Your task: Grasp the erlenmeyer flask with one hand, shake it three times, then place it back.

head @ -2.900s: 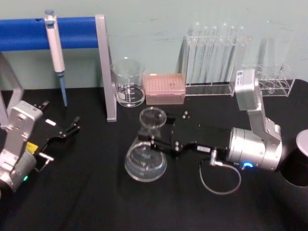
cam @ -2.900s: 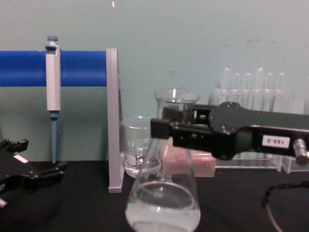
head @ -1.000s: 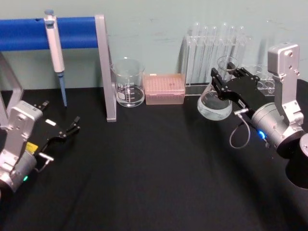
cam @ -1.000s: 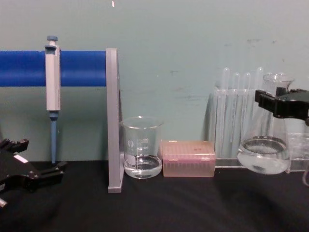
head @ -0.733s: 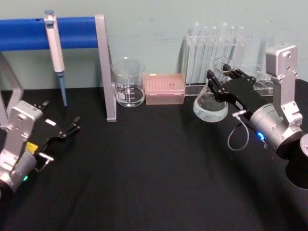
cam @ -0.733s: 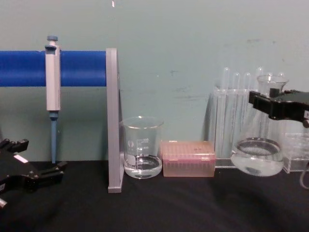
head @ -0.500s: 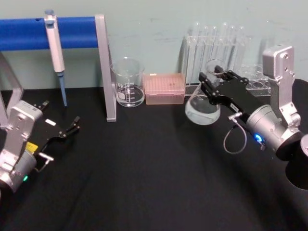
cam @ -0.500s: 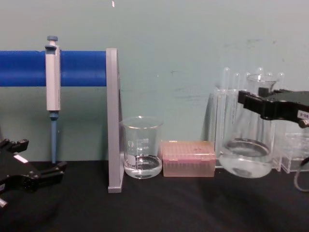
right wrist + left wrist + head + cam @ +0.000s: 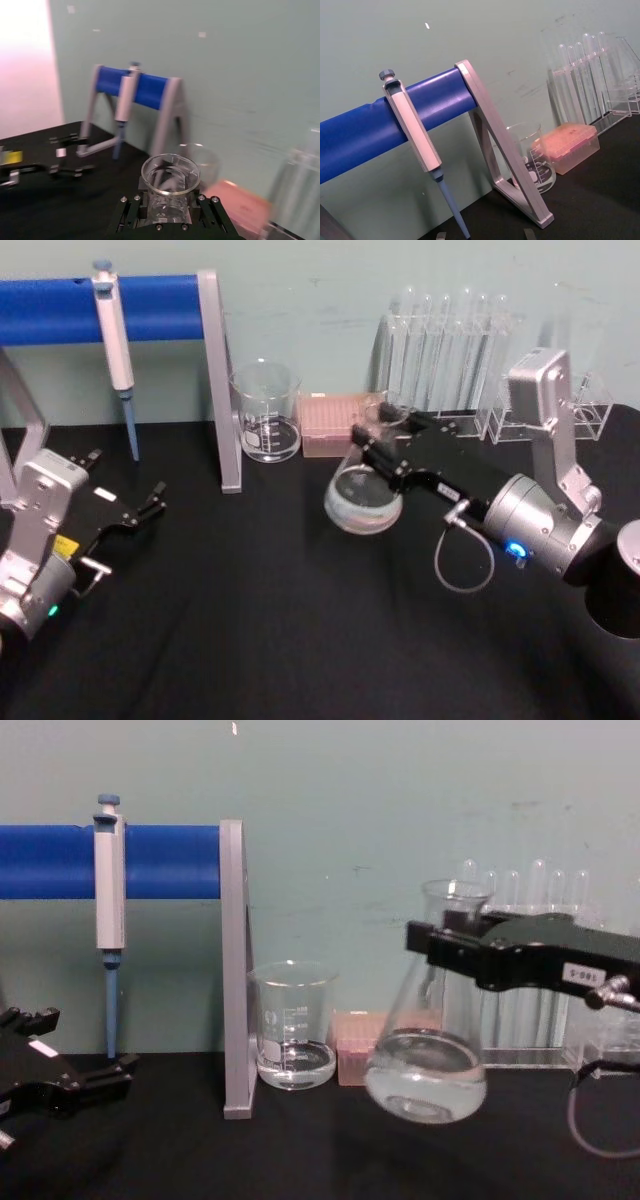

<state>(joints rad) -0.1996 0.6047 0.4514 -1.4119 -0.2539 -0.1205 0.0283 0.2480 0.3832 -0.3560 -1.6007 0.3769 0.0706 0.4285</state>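
Figure: shake phase, 1 arm at work. My right gripper (image 9: 372,450) is clamped around the neck of the erlenmeyer flask (image 9: 362,502), jaws closed to the width of the glass just below the flared lip. I carry the flask clear of the bench (image 9: 300,620), over its rear middle, just in front of the pink tip box (image 9: 335,418) at the rear edge and near the beaker (image 9: 265,410). My left gripper (image 9: 140,512) lies parked near the left edge, fingers spread, holding nothing.

Hazards, as I judge them: the grip is on smooth glass, so a sharp reversal could let the neck slide or twist between the jaws. The clear liquid pooled in the base could climb the cone and leave through the open mouth if the tilt grows. A wide swing toward my left could knock the beaker or the grey stand upright (image 9: 218,380). A swing rearward could strike the tip box or the test tube rack (image 9: 440,350).

Orientation: the long axis runs close to vertical, mouth up and leaning slightly toward my right, wide base hanging toward my left.
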